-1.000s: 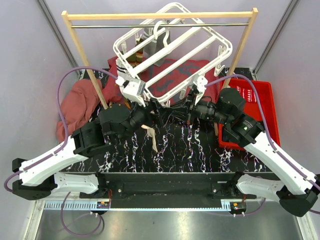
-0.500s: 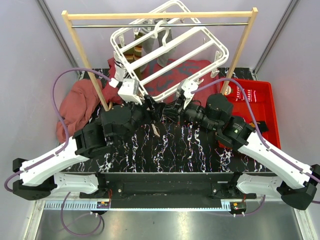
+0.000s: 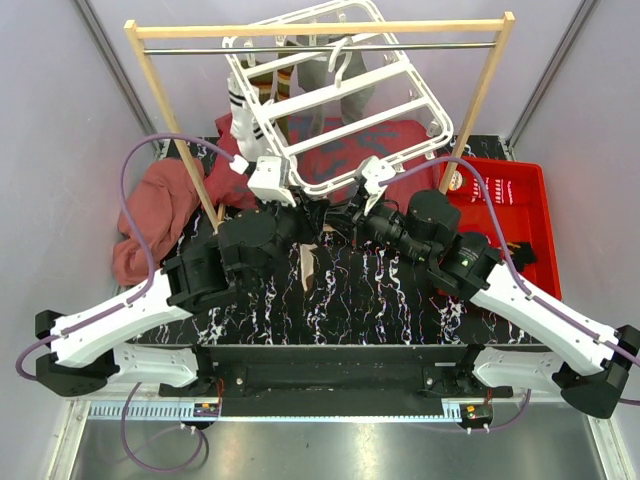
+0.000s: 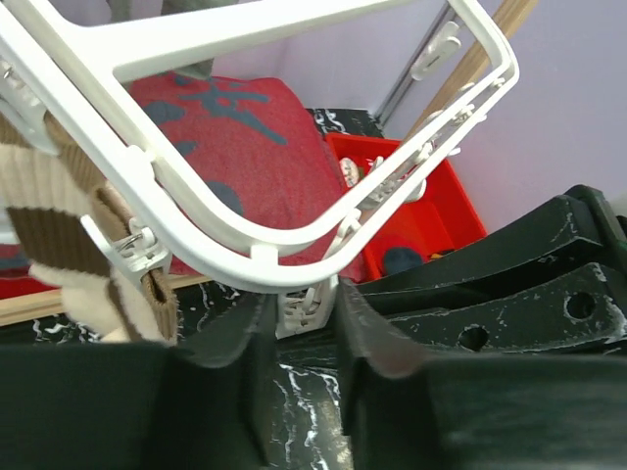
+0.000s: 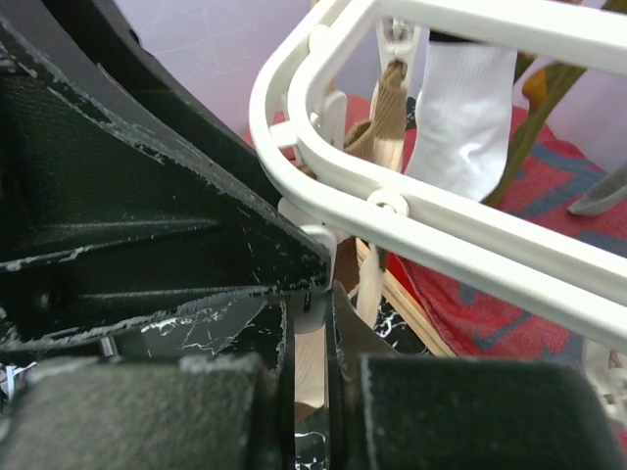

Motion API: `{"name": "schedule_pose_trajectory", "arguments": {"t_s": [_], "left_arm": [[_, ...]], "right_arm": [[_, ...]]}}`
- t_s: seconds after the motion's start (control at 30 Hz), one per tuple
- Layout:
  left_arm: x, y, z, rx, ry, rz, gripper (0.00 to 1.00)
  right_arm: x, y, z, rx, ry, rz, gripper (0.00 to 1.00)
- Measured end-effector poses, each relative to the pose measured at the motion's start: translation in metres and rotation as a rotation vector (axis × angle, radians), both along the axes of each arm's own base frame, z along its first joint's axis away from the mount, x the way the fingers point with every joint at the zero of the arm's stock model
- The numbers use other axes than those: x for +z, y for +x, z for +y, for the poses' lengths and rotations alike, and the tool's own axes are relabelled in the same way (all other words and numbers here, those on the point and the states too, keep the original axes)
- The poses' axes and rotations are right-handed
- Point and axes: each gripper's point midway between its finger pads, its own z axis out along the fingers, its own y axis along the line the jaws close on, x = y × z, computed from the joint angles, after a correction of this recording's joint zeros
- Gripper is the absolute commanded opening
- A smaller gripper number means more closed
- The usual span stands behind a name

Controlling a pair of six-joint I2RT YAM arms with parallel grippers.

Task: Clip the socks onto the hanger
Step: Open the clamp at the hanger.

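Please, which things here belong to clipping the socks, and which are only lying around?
For the job: hanger, clip, white striped sock, beige-brown striped sock.
Lying around: red cloth, red bin, wooden rail frame (only carries the hanger).

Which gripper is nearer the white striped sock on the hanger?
Left. Left gripper sits close by the sock, on a corner clip; right gripper is farther off along the hanger's rim.

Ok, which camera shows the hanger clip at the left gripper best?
Left wrist. The clip hangs from the hanger corner, large and sharp between the left gripper fingers. In top external it is too small to pick out by the gripper. The right wrist view does not clearly show it.
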Motion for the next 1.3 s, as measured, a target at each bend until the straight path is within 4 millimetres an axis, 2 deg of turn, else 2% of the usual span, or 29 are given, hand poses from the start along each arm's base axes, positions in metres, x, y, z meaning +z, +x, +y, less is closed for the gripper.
{"name": "schedule_pose_trajectory", "arguments": {"t_s": [0.07,0.13,0.17,0.23,0.27,0.37,0.5,0.63,0.8,1.13,1.3], "left_arm": [[-0.004,0.002,-0.001,0.006,0.024,-0.003,0.13],[-0.007,0.004,-0.002,0.011,0.044,-0.005,0.08],[-0.008,0.005,-0.002,0.013,0.052,-0.007,0.07],[-0.010,0.006,-0.002,0.016,0.064,-0.008,0.07],[-0.011,0.006,-0.003,0.016,0.072,-0.009,0.07],[-0.011,0.008,-0.005,0.018,0.073,-0.012,0.07],[-0.004,0.009,-0.008,0.019,0.043,-0.026,0.08],[0.001,0.010,-0.009,0.019,0.028,-0.039,0.09],[0.004,0.011,-0.009,0.020,0.032,-0.057,0.10],[0.008,0.012,-0.011,0.013,0.042,-0.090,0.10],[0.010,0.012,-0.013,0.001,0.039,-0.097,0.10]], "right_arm": [[-0.004,0.002,-0.001,-0.013,-0.008,0.007,0.00],[-0.007,0.004,-0.002,-0.023,-0.015,0.012,0.06],[-0.009,0.004,-0.002,-0.029,-0.020,0.016,0.16],[-0.012,0.005,-0.003,-0.039,-0.026,0.027,0.28],[-0.013,0.005,-0.003,-0.042,-0.028,0.034,0.41],[-0.020,0.001,-0.003,-0.044,-0.035,0.072,0.57],[-0.055,-0.006,-0.008,-0.078,-0.116,0.175,0.67],[-0.091,-0.004,-0.031,-0.186,-0.225,0.279,0.70],[-0.112,-0.004,-0.065,-0.316,-0.300,0.367,0.70],[-0.148,0.019,-0.176,-0.719,-0.333,0.624,0.69],[-0.173,0.033,-0.233,-0.937,-0.342,0.771,0.63]]}}
